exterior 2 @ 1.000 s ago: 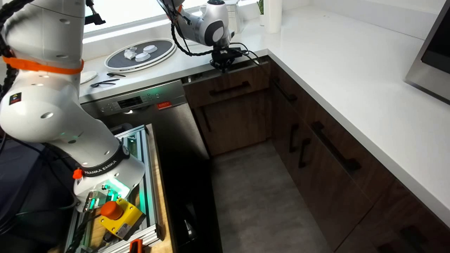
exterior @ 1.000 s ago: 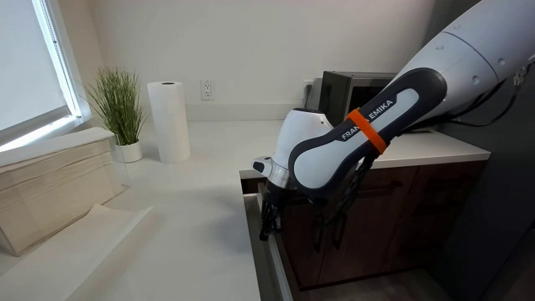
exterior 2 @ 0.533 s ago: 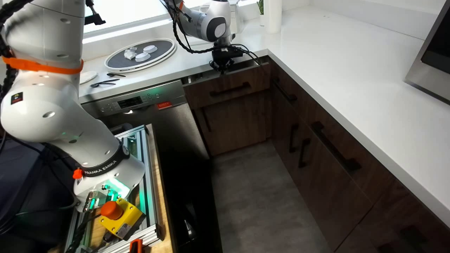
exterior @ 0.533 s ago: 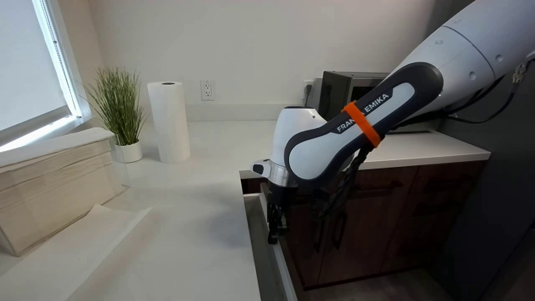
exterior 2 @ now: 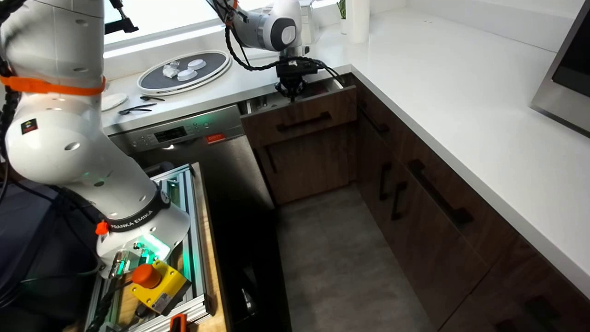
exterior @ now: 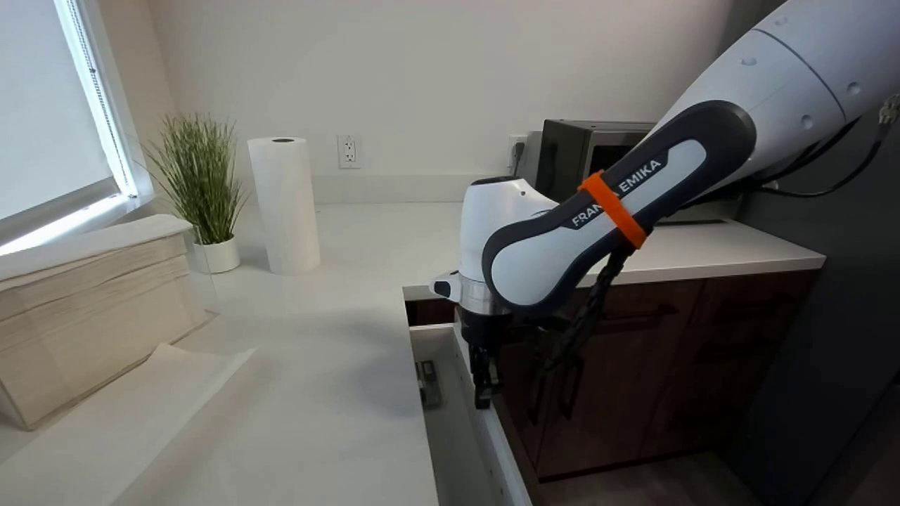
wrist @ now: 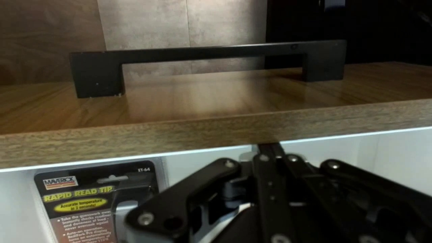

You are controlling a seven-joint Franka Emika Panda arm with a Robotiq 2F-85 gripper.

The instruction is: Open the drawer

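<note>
Drawer (exterior 2: 297, 113) gapes at upper center of an exterior view as your gripper (wrist: 271, 145), fingers (wrist: 266, 189) pressed together on nothing, stands inside behind its front panel (wrist: 209, 104), seemingly to push it farther out.

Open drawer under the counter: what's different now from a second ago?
The drawer has slid farther out from under the counter, and the pincer, shut, has moved outward with it. A grey item inside now shows in an exterior view. The plant and paper towel roll stayed put.

One open drawer (exterior 2: 299, 112), one plant (exterior: 200, 179), one microwave (exterior: 571, 158) show.
</note>
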